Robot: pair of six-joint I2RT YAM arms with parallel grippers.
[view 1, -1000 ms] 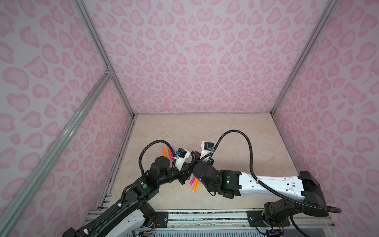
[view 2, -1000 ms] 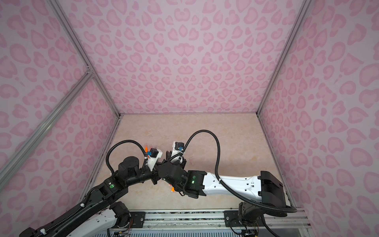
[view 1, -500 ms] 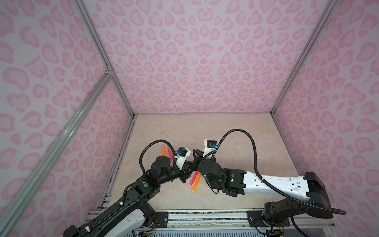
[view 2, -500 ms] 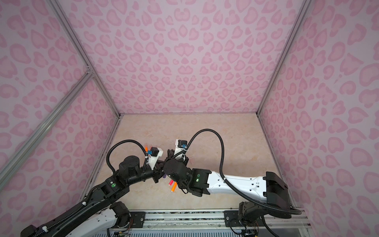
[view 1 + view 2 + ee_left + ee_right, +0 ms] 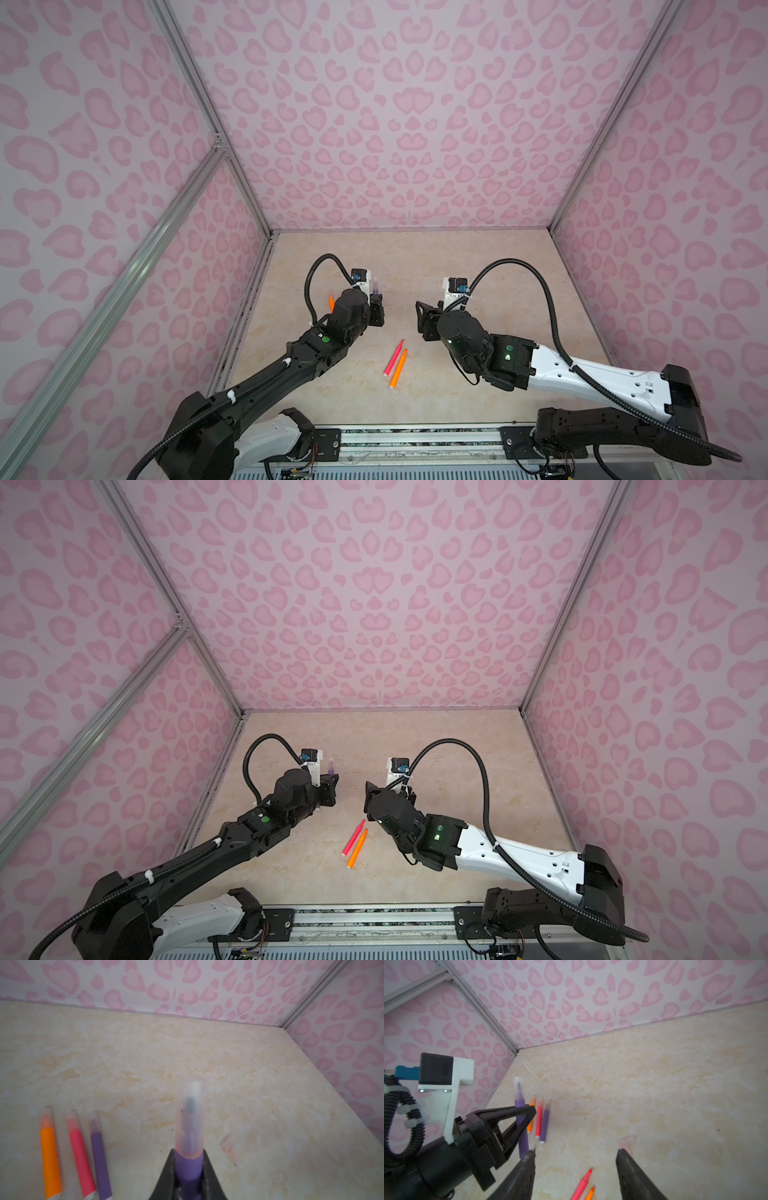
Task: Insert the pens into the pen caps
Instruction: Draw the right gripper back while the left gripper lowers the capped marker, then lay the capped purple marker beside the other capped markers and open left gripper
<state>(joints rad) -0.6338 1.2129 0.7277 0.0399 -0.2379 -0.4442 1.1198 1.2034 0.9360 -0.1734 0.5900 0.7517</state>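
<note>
Both top views overlook the whole table [image 5: 478, 266]; wrist cameras hover close.

A robot test cell in a lab: 3 walls [image 5: 395, 124] papered in pink heart-like spots box in a beige marbled counter [image 5: 407, 257]. Aluminium frame struts [image 5: 211, 124] run up the corners, and 2 robot arms [image 5: 307, 365] stand on a metal rail [image 5: 415, 442].

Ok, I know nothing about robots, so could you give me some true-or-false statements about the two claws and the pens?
1. The left gripper grips a purple pen. True.
2. That pen wears a clear cap. True.
3. The right gripper holds a cap. False: its jaws stand open and empty.
4. The pink pen and orange pen lying in the middle are capped. False: their tips are bare.
</note>
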